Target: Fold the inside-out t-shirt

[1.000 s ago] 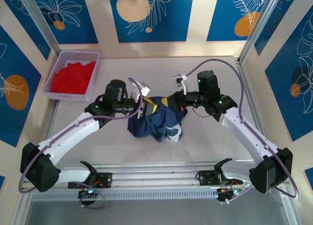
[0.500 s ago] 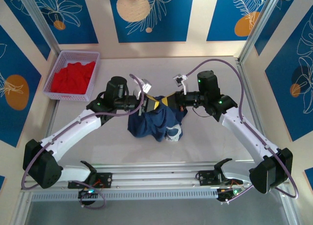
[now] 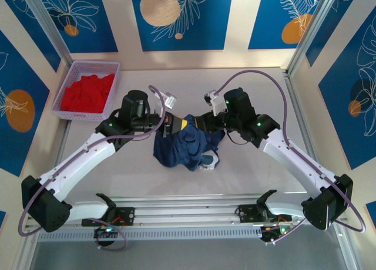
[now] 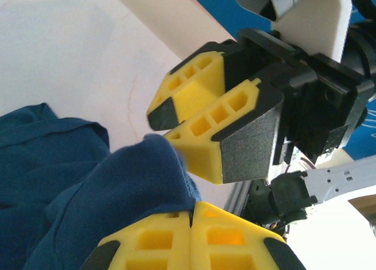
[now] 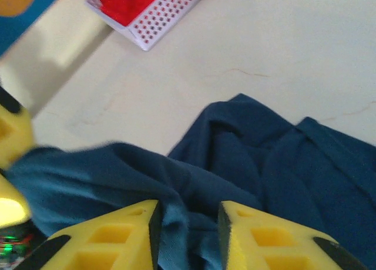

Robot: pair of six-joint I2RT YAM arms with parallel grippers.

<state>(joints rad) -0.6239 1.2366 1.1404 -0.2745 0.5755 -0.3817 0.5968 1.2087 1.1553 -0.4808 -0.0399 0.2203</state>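
The navy t-shirt [image 3: 187, 148] lies crumpled at the middle of the desk [image 3: 117, 170], pale patch [image 3: 207, 159] nearest, long axis unclear, its far edge peaked upward. There the left claw [image 4: 191, 217] pinches cloth; the right claw [image 5: 188, 214] stands parted around a fold.

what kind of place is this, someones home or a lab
Probably a robot lab test cell, not a home: a left arm and right arm bolted to one table, boxed in by metal frame posts and printed blue panels, working a navy t-shirt.
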